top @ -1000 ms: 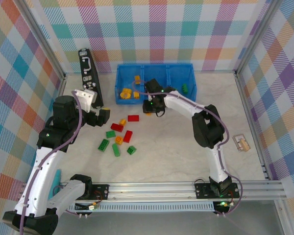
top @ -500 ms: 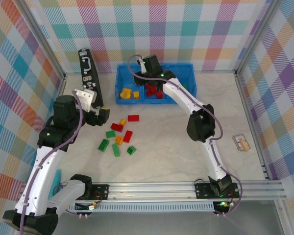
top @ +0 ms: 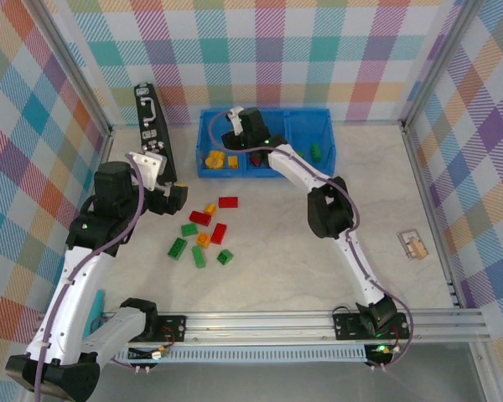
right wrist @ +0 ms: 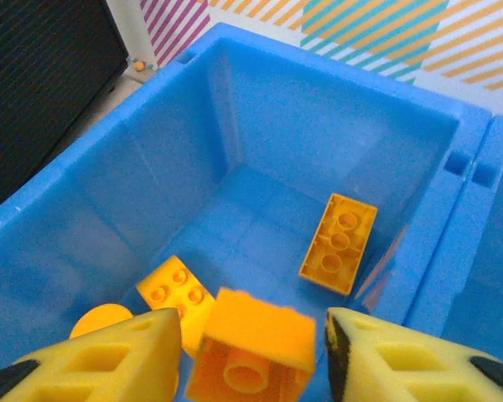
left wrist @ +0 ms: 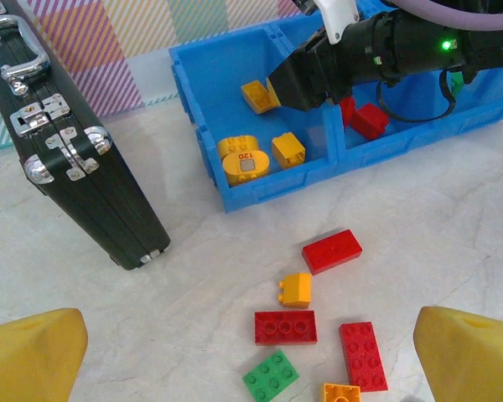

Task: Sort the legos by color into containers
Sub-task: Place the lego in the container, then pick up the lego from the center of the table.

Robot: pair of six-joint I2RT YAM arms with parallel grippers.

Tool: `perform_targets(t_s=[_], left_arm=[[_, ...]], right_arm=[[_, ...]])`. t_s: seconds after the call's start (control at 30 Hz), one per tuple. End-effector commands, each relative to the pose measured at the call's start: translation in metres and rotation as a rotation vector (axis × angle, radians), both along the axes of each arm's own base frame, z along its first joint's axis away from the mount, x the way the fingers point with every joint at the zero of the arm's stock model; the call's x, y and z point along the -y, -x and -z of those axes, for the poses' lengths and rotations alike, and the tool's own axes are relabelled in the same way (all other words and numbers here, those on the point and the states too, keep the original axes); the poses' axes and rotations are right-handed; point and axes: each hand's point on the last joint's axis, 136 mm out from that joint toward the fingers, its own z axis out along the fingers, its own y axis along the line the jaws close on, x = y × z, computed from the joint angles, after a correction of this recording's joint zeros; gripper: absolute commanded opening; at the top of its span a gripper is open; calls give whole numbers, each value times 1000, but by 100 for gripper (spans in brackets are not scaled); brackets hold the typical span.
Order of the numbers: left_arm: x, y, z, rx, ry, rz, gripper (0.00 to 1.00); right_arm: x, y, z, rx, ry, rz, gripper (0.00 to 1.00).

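The long blue bin [top: 328, 141] stands at the back, its containers side by side. My right gripper [top: 235, 134] hangs over the left compartment [right wrist: 151, 151], open. An orange brick [right wrist: 256, 347] sits loose and blurred between its fingers, a gap on each side. Yellow bricks [right wrist: 339, 243] lie on the compartment floor below. Red bricks [left wrist: 369, 120] lie in the middle compartment and a green one [top: 316, 152] in the right. My left gripper [top: 178, 197] is open above the table, left of the loose legos: red [left wrist: 331, 251], yellow [left wrist: 296, 289] and green [left wrist: 271, 376].
A black case [top: 153, 130] with a silver handle lies left of the bin, close to my left arm. A small wooden piece [top: 414, 244] sits far right on the table. Frame rails run along the near edge and walls.
My right arm swung from the bin's front edge up over the left compartment, and its jaws parted from the orange brick. The left arm stayed put.
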Motion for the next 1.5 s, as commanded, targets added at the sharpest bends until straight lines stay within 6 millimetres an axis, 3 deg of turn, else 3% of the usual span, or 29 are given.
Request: perform_targets(t_s=[0.0, 0.1, 0.27, 0.4, 0.5, 0.6, 0.73, 0.77, 0.8, 0.93, 1.2, 1.3, 1.47], left_arm=[[-5, 1, -6, 12, -10, -11, 100], [-5, 1, -6, 15, -9, -13, 100], [-7, 2, -7, 19, -10, -22, 100], [-9, 4, -10, 32, -11, -28, 100], [-9, 4, -11, 36, -6, -32, 100], [-8, 4, -13, 41, 2, -33, 100], [-8, 1, -10, 38, 13, -38, 100], [-6, 0, -9, 31, 21, -32, 100], [-5, -1, -8, 24, 30, -34, 100], [-2, -10, -3, -24, 67, -56, 100], [28, -32, 17, -169, 120, -81, 100], [44, -46, 36, -233, 147, -108, 100], [66, -68, 88, -338, 66, -203, 100]], right_arm=[[-4, -3, 2, 28, 21, -15, 59], [-3, 2, -5, 32, 26, -31, 67], [4, 15, -39, 58, 31, -48, 66], [12, 40, -76, 46, 33, -23, 72], [22, 62, -89, 14, 31, 47, 77], [29, 86, -79, -149, -37, 98, 81], [34, 120, -47, -308, -85, 114, 88], [37, 130, -40, -328, -85, 107, 98], [41, 138, -37, -331, -82, 96, 99], [74, 171, -42, -262, 11, 57, 99], [196, 218, -104, 44, 246, 237, 99], [222, 238, -115, -3, 244, 273, 99], [232, 282, -133, -198, 244, 230, 99]])
